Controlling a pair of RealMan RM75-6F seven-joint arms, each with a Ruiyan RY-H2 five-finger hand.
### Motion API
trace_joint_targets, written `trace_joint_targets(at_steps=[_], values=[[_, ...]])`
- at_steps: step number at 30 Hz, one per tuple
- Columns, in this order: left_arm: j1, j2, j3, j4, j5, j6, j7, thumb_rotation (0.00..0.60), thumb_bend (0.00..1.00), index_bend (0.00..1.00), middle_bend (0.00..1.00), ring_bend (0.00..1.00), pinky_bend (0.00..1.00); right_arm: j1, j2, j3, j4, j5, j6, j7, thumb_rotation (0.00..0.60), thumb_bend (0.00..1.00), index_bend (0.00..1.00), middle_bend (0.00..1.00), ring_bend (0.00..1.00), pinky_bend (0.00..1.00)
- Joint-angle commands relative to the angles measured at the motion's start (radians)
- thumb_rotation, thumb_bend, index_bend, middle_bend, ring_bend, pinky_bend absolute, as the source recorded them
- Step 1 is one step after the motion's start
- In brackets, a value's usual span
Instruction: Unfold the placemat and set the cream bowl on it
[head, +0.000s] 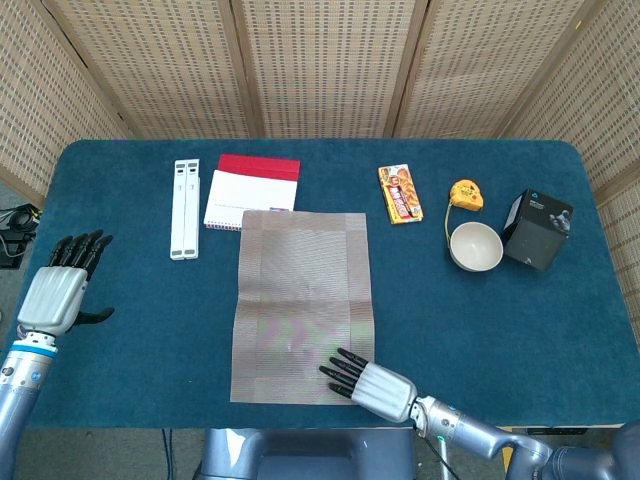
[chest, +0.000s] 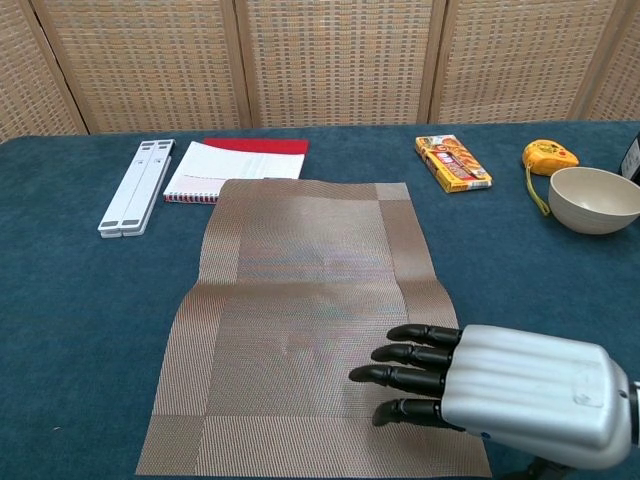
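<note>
Placemat (head: 303, 305): lies opened flat on the blue tabletop (head: 500, 310), long side running front to back, a faint crease across its middle. Its far edge overlaps the near edge of the notebook (head: 251, 190).
Bowl (head: 475, 245): cream, upright, on the tabletop well to the right of the placemat, not on it. Nothing in it that I can see.
Right robot hand (head: 368, 381): palm down over the placemat's near right corner, fingers (chest: 408, 355) straight and slightly spread, pointing left across the weave. It holds nothing. Cannot tell whether the fingertips touch the placemat or sit just above it.
Left robot hand (head: 58, 287): well to the left of the placemat, at the tabletop's left edge, fingers extended and apart, thumb out to the side, holding nothing. Seen in the head view only.
Notebook: white pages with a red strip on the far side, spiral along the near edge, just behind the placemat's far left corner.
White bar (head: 185, 208): folded two-piece item, lying left of the notebook, beyond the placemat's far left corner.
Snack pack (head: 400, 193): orange, flat, beyond the placemat's far right corner and apart from it.
Tape measure (head: 465, 195): yellow, just behind the bowl, its strap trailing down toward the bowl's left rim.
Black box (head: 537, 229): just right of the bowl, turned at an angle.
</note>
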Motion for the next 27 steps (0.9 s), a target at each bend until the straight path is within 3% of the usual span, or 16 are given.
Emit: trace_joint_targets(at_steps=[1,8,13,20,23,27], values=[[0.001,0.001,-0.002,-0.001,0.001,-0.001,-0.004,0.6,0.0,0.0,0.0,0.0,0.0,0.005,-0.01,0.002,0.009,0.006,-0.001,0.0,0.6,0.0,0.22,0.0,0.0,0.0],[0.005,0.005,-0.007,-0.001,0.005,-0.006,-0.015,0.6,0.0,0.0,0.0,0.0,0.0,0.024,-0.049,0.018,0.051,0.017,0.01,-0.001,0.6,0.02,0.23,0.0,0.0,0.0],[0.008,0.006,-0.009,-0.001,0.01,-0.004,-0.019,0.6,0.0,0.0,0.0,0.0,0.0,0.033,-0.053,0.027,0.053,0.018,0.04,0.012,0.6,0.25,0.23,0.0,0.0,0.0],[0.011,0.007,-0.011,-0.002,0.015,-0.008,-0.022,0.6,0.0,0.0,0.0,0.0,0.0,0.042,-0.055,0.031,0.056,0.022,0.072,0.03,0.6,0.49,0.26,0.0,0.0,0.0],[0.012,0.007,-0.012,-0.003,0.019,-0.009,-0.025,0.6,0.0,0.0,0.0,0.0,0.0,0.042,-0.059,0.02,0.073,0.012,0.094,0.044,0.6,0.59,0.35,0.0,0.0,0.0],[0.013,0.009,-0.013,-0.003,0.021,-0.012,-0.031,0.6,0.0,0.0,0.0,0.0,0.0,0.04,-0.068,0.004,0.111,-0.009,0.136,0.074,0.6,0.7,0.55,0.0,0.0,0.0]])
